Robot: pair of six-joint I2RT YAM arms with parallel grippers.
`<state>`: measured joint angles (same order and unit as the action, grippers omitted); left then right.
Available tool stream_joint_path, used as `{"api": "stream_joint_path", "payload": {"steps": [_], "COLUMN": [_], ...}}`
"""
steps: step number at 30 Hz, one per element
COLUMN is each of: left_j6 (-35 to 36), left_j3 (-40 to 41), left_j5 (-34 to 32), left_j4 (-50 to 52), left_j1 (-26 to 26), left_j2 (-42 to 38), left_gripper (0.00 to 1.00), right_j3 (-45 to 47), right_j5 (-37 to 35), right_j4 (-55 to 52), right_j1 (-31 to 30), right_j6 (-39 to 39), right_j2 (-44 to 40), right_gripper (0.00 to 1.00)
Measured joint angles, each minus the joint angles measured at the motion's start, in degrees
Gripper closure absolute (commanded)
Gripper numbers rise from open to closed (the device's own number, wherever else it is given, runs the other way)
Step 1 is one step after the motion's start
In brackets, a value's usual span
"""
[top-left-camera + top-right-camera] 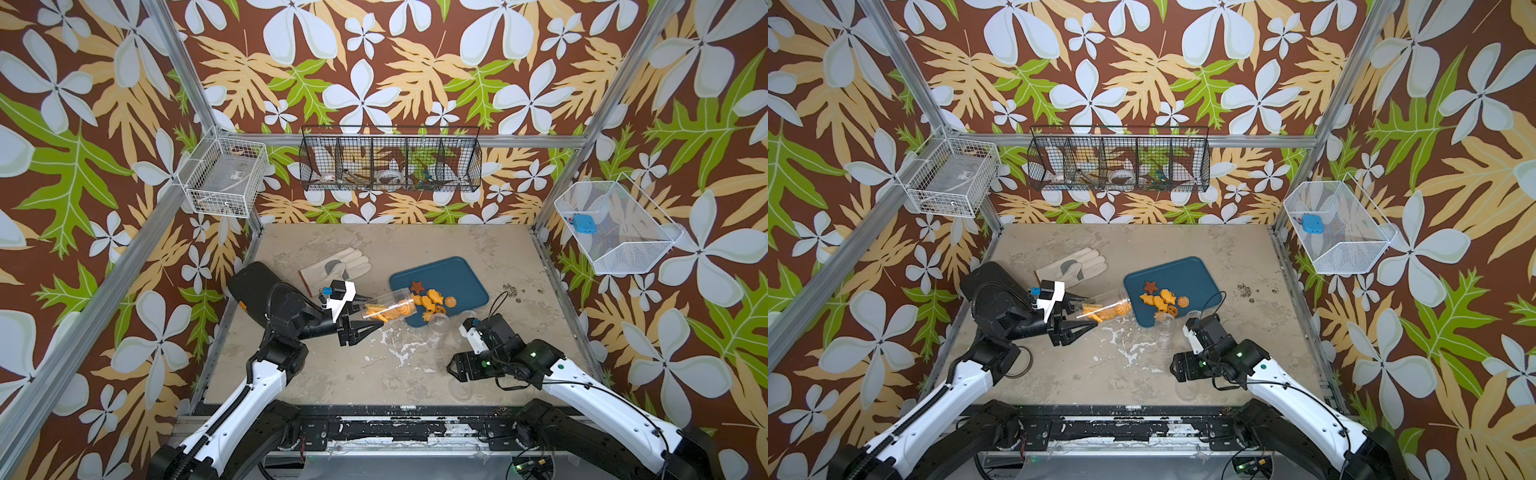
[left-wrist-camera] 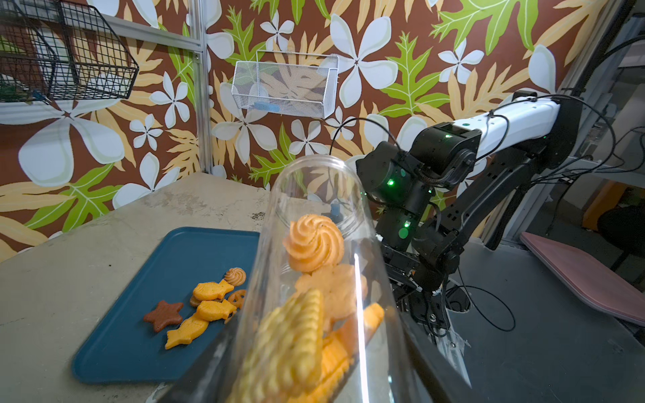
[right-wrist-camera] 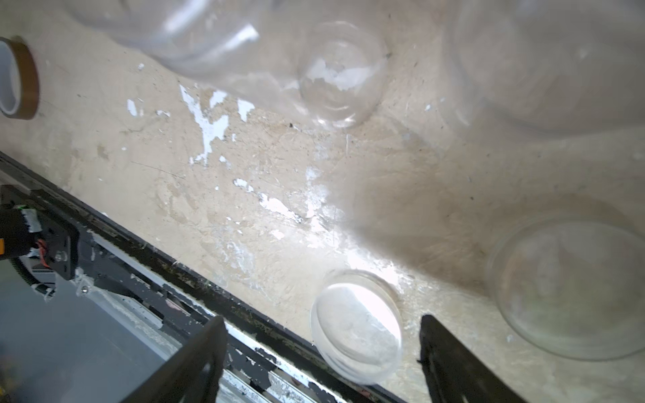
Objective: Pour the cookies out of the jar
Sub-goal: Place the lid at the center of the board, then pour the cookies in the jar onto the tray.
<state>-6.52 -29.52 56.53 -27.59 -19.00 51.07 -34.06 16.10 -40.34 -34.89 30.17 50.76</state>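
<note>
Jar [image 1: 388, 309]: left gripper [image 1: 370, 312] is clamping it tipped over tray [image 1: 457, 274], some cookies [image 1: 432, 300] lying out, several sitting inside; right gripper [image 3: 323, 322] is hanging, jaws apart.

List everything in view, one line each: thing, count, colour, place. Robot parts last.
cookies: about seven on the tray, more in the jar; orange, yellow, one brown.
jar: one, clear, tilted, mouth at the tray's edge.
tray: one, blue, mid-table.
glove: one, cream, behind the jar.
empty jar: at least one, clear, by the tray's front edge.
lid: one, clear, table's front edge.
tape roll: one, brown, beside the left arm.
baskets: three, one black, two white, on the walls.
table: one, beige.
left gripper: one, black, shut on the jar.
right gripper: one, black, open above the lid.
</note>
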Motion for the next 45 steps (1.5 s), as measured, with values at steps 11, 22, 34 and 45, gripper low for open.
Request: {"api": "stream_joint_path", "payload": {"steps": [11,22,34,45], "left_j6": [0.85,2.34,0.17,-5.11], "left_j3": [-2.32,-4.70,-14.43,-25.42], "left_j5": [-3.56,-6.32,-12.70,-17.81], "left_j4": [-2.56,-6.58,1.46,17.38], "left_j1": [-3.32,-4.70,-5.92,-7.21], "left_j2": [10.32,24.68,39.65,46.80], "left_gripper": [0.66,0.66,0.70,0.69], "right_j3": [-10.40,-19.89,-19.39,-17.94], "right_j5": [-1.49,-4.20,-4.50,-4.42], "right_j4": [-4.66,-4.57,-4.28,-3.08], "right_j1": [-0.02,-0.02,0.00,0.00], "right_j6": [2.86,5.62,5.90,7.10], "right_j2": [-7.85,-9.33,-8.76,-8.92], "right_gripper": [0.14,0.13,0.13,0.13]}}
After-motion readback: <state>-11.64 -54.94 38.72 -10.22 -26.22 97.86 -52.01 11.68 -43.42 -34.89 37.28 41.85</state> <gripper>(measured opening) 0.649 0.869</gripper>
